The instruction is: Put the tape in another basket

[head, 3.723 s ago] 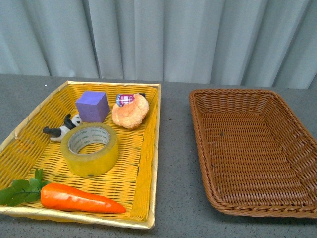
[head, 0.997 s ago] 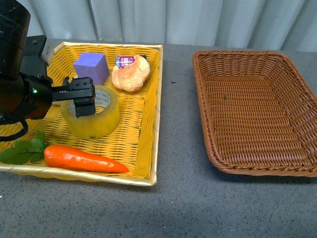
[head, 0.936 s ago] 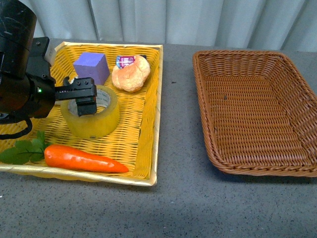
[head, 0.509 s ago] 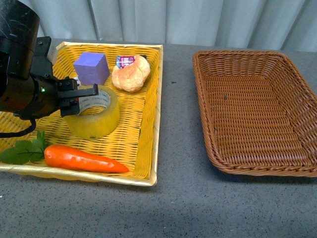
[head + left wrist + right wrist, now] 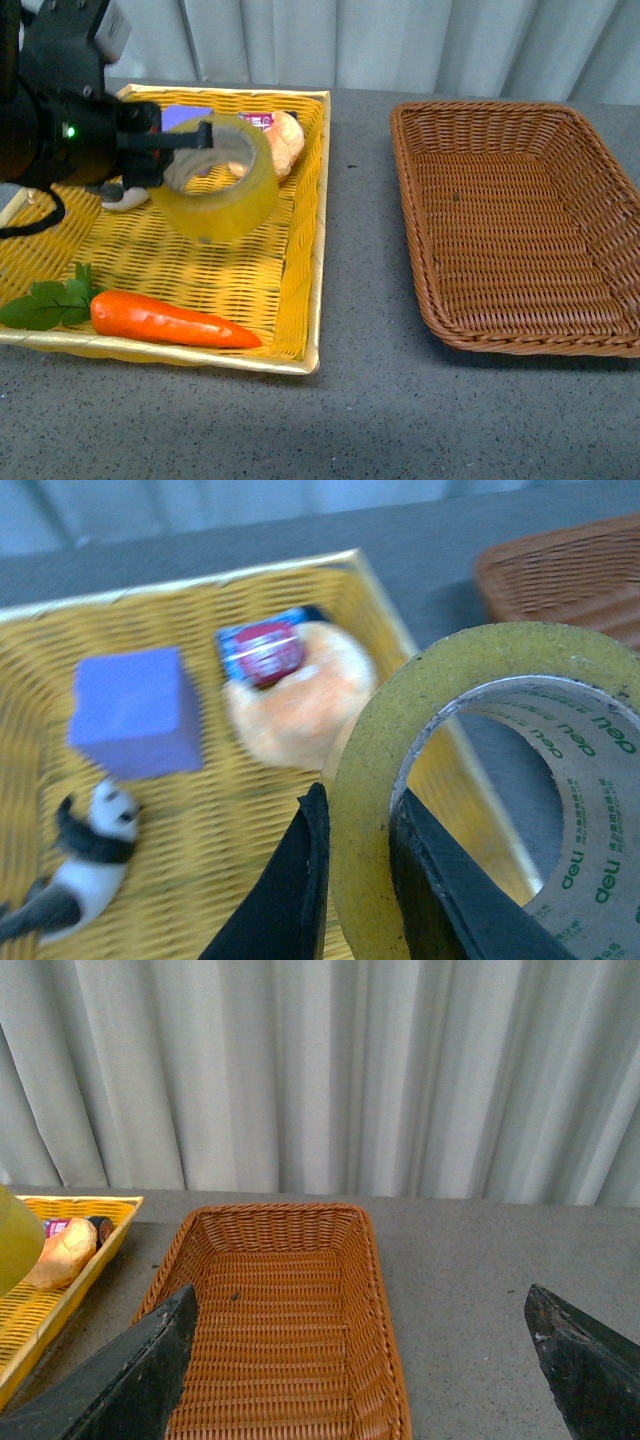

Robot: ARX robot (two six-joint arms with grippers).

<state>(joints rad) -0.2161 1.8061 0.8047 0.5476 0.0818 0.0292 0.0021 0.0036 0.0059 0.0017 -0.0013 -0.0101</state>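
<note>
Now, you have the wide ring-shaped roll of translucent yellowish packing tape in the air. The left gripper is closed down on the roll's wall, one black finger outside and one inside the white printed core. The roll hangs tilted above the bright yellow woven tray, clear of its floor.

Carry it across to the rectangular brown wicker basket, which sits empty to the right with bare table between it and the tray. I'd keep the lift high enough to pass both rims. The hold is on one side of a heavy ring, so it may swing or slip; move steadily and lower it well into the brown basket before you let go. The right gripper is held back, wide apart and empty, pointing level towards that basket, so mind the two arms don't meet.

Half a second ago the roll lay flat on the tray floor beside the orange toy carrot, with the fingers just closing on it. It has since risen and tipped, and it now hides part of the purple foam cube in the front view.
</note>
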